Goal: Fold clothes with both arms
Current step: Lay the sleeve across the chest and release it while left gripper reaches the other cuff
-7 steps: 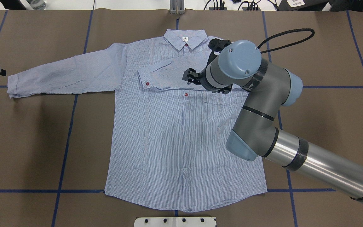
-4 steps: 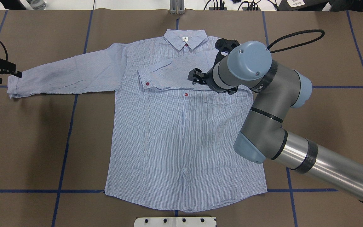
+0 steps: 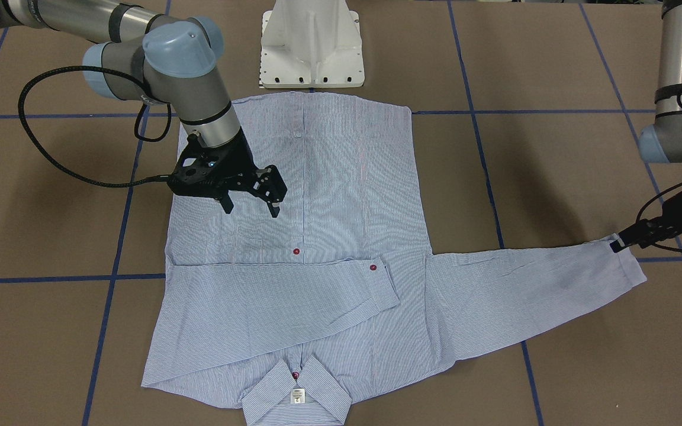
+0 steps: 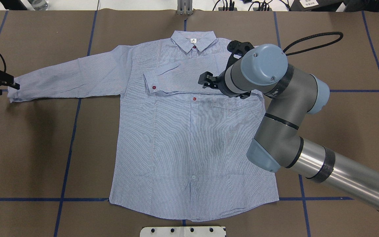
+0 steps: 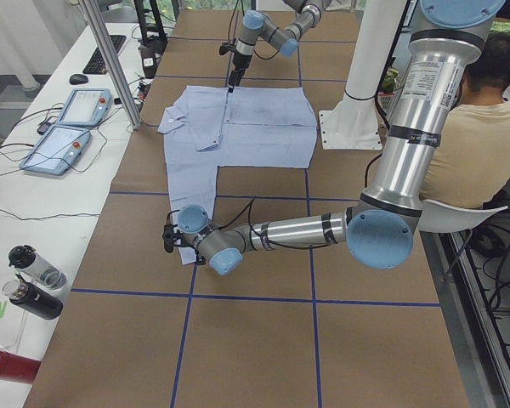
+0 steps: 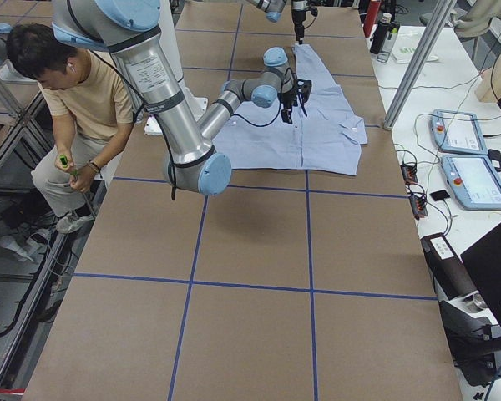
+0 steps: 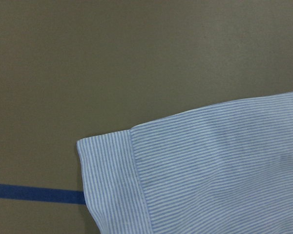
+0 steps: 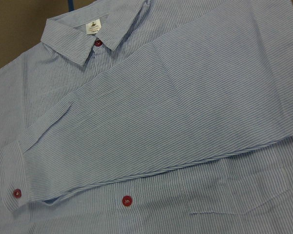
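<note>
**One sleeve folded, the other about to be taken**

Over the last second the right arm has barely moved. The left gripper (image 4: 15, 83) has come in from the table's edge to the outstretched cuff (image 7: 107, 185).

Nearest the robot's white base (image 4: 183, 231), the shirt (image 4: 189, 148) lies front up and flat on the brown table (image 4: 28, 148). Its hem runs along the near blue line and its body is not yet folded. Further out, the right gripper (image 3: 251, 208) hangs above the chest on the pocket side. Its fingers are spread and empty, clear of the cloth.

Just beyond it the folded sleeve (image 4: 183, 74) lies across the chest below the collar (image 4: 193, 41), which sits at the far end. The other sleeve (image 4: 74, 77) stretches flat out to the robot's left. The left gripper is at the cuff end, its tip touching or just over the corner. Its fingers are parted. The left wrist view shows only the cuff and bare table, so nothing seems to be gripped yet.

The step in hand looks like the second sleeve fold. Next, the left gripper would need to pinch the cuff firmly. It would then lift the cuff just enough to clear the table and carry it across onto the chest, over or beside the first sleeve, without dragging the shoulder or rucking the body.
</note>
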